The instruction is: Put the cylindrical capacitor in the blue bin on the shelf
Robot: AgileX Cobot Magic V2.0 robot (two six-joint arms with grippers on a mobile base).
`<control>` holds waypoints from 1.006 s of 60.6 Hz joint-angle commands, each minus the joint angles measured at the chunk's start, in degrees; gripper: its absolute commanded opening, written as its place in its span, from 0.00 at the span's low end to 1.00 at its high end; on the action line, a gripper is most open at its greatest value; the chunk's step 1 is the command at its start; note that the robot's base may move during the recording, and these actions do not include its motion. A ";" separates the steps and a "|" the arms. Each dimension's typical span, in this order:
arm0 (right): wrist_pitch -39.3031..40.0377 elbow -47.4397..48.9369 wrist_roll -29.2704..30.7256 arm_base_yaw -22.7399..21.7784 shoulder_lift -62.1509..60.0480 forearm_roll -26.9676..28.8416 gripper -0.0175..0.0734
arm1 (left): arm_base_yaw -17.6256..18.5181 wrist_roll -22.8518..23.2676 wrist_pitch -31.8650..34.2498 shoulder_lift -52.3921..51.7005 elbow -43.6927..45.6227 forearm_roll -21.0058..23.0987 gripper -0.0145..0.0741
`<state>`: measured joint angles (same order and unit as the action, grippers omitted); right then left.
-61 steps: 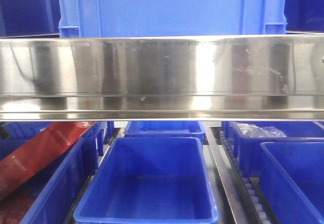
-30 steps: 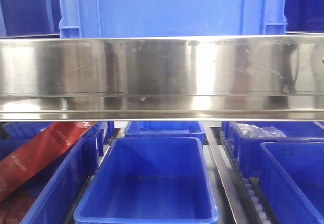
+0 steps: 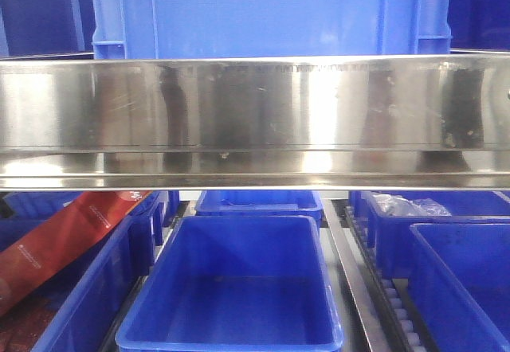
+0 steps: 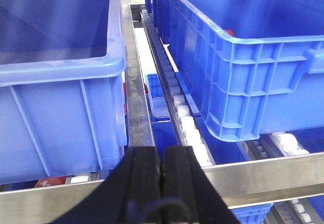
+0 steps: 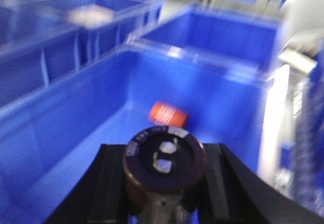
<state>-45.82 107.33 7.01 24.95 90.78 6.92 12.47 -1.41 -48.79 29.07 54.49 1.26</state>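
Clearly rigid and probably light, the cylindrical capacitor (image 5: 164,171) sits clamped around its smooth barrel by the right gripper (image 5: 164,183); left gripper (image 4: 162,176) is closed, empty.

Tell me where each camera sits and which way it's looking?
Front view: faces the shiny steel shelf rail, an empty blue plastic bin below; no robot parts show.
Left wrist view: above the left gripper, its black fingers pressed together, looking along the roller track between blue bins.
Right wrist view: behind the right gripper holding the dark cylindrical capacitor over a blue bin.
All views show blue bins.
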 commanded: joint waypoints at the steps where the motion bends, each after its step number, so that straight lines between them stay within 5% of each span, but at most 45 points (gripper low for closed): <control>1: -2.30 3.91 0.54 0.42 5.30 0.14 0.06 | -0.19 0.46 0.67 -0.31 -0.05 0.75 0.07; 12: -2.52 6.01 0.54 0.42 12.74 1.73 0.13 | -0.19 0.46 0.67 -0.31 -0.05 0.75 0.07; 22: -3.28 6.01 0.54 0.42 15.20 1.84 0.60 | -0.19 0.46 0.67 -0.31 -0.05 0.75 0.07; 29: -3.42 6.15 0.54 0.42 15.20 1.84 0.83 | -0.19 0.46 0.67 -0.31 -0.05 0.75 0.07; 44: -7.70 10.70 0.54 0.42 14.58 1.84 0.70 | -0.19 0.46 0.67 -0.31 -0.05 0.75 0.07; 61: -10.55 11.21 0.54 0.28 7.02 1.84 0.22 | -0.19 0.46 0.67 -0.31 -0.05 0.75 0.07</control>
<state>-55.65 117.69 7.05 25.33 101.38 8.80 12.47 -1.41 -48.79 29.07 54.49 1.26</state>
